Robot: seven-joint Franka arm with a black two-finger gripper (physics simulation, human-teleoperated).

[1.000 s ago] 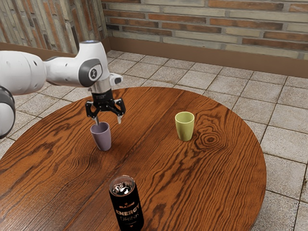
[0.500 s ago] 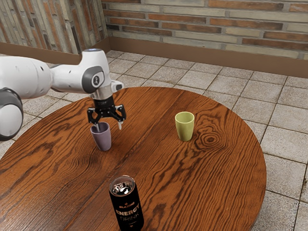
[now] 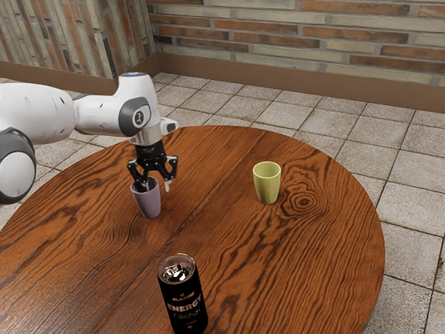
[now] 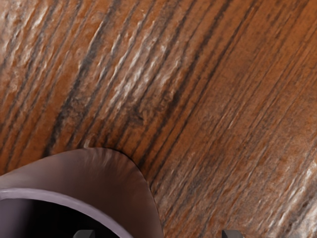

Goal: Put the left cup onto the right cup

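Change: since a second earlier, the tool (image 3: 154, 184) had been lowered to the rim of the purple cup (image 3: 147, 198), and its fingers had been drawn closer together.
Tool state: released; the fingers were spread, with one set inside the cup's mouth and the other outside its wall, on the side toward the exterior view's right. The wall was not clamped from both sides.
Wrist view: the purple cup's rim and wall (image 4: 89, 178) were seen just under the hand, with the two dark fingertips (image 4: 85, 233) placed either side of the wall.
Purple cup: stood upright on the counter (image 3: 292, 264), toward the exterior view's left.
Green cup: (image 3: 266, 182) stood upright, well apart, toward the exterior view's right.
Energy drink can: (image 3: 182, 292) stood upright near the counter's front edge.
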